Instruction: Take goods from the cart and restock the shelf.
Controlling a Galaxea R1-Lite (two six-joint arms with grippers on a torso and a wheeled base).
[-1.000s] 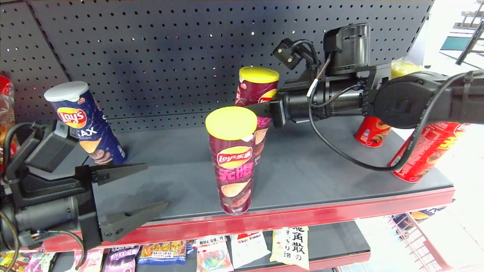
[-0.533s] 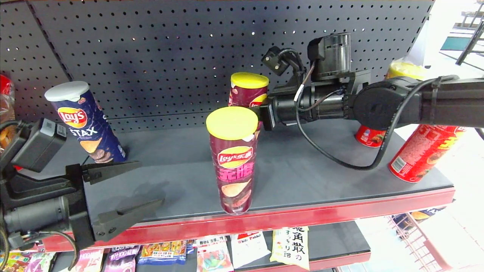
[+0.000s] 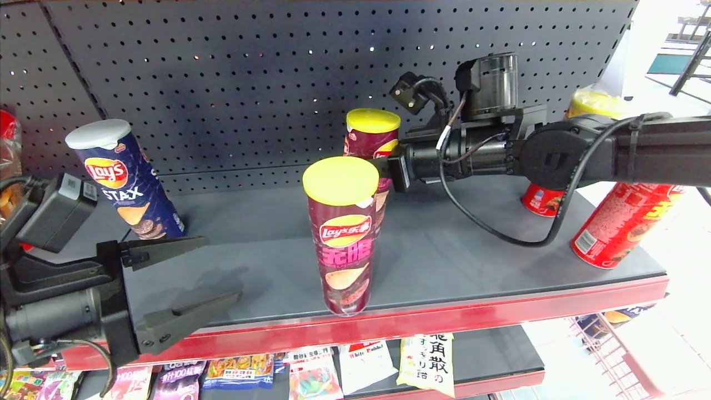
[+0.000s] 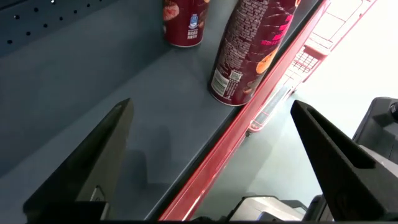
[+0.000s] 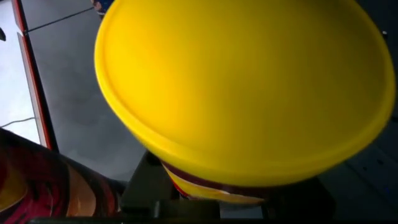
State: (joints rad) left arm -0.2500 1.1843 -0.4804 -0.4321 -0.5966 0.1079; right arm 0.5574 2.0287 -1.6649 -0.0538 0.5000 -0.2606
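Behind the front can point(image 3: 344, 239), the purple one standing upright at the red lip of the shelf point(image 3: 444, 261), my right gripper point(image 3: 382, 166) is clamped around a second purple can point(image 3: 371, 136), close to the pegboard point(image 3: 250, 83). From my right wrist, its yellow lid point(image 5: 249, 81) looms just below the camera, with dark gripper parts showing under it. Does its base touch the shelf? I cannot tell, because the front can hides it. Left of the front can and well apart from it, my left gripper point(image 3: 222, 268) hangs over the shelf's lip, jaws spread wide with nothing between them. Farther left and back from the front can stands a blue can point(image 3: 128, 183) with a white lid. Right of the front can, well apart, there's a red can point(image 3: 622, 222) by the lip and a second red can point(image 3: 547, 194) farther back.
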